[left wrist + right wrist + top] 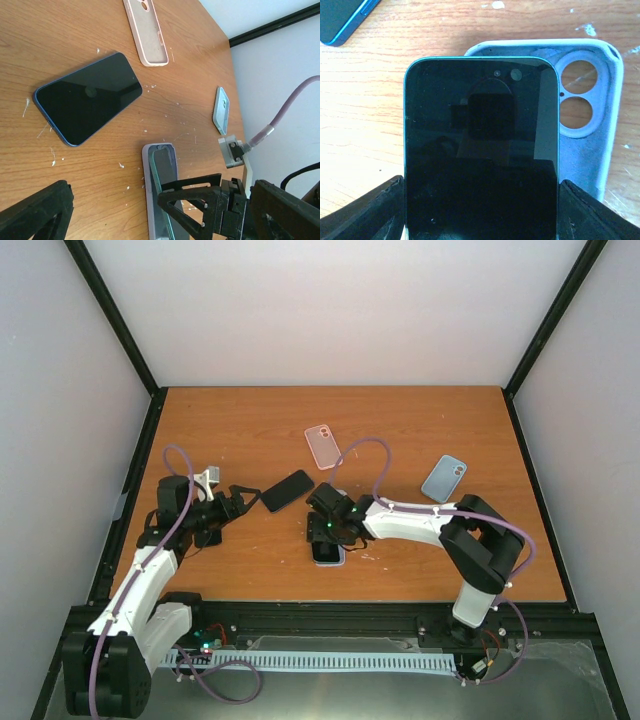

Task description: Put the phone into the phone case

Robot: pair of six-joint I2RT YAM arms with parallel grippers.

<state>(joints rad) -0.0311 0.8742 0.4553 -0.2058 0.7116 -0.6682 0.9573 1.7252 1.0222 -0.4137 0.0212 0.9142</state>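
My right gripper (326, 526) (480, 222) is shut on a teal-edged phone (480, 150) by its long sides, screen toward the camera. It holds the phone over a pale lavender case (592, 135) (328, 554) that lies open side up. The case sticks out past the phone's top and right side. In the left wrist view the phone (163, 175) sits tilted in the lavender case (149, 195), with one long edge raised. My left gripper (240, 503) (160, 227) is open and empty, a little to the left of it.
A second dark phone with a blue edge (287, 490) (89, 103) lies between the arms. A pink case (322, 445) (146, 30) lies farther back. A light blue case (444, 477) (222, 110) lies at the right. White specks dot the wooden table (420, 430).
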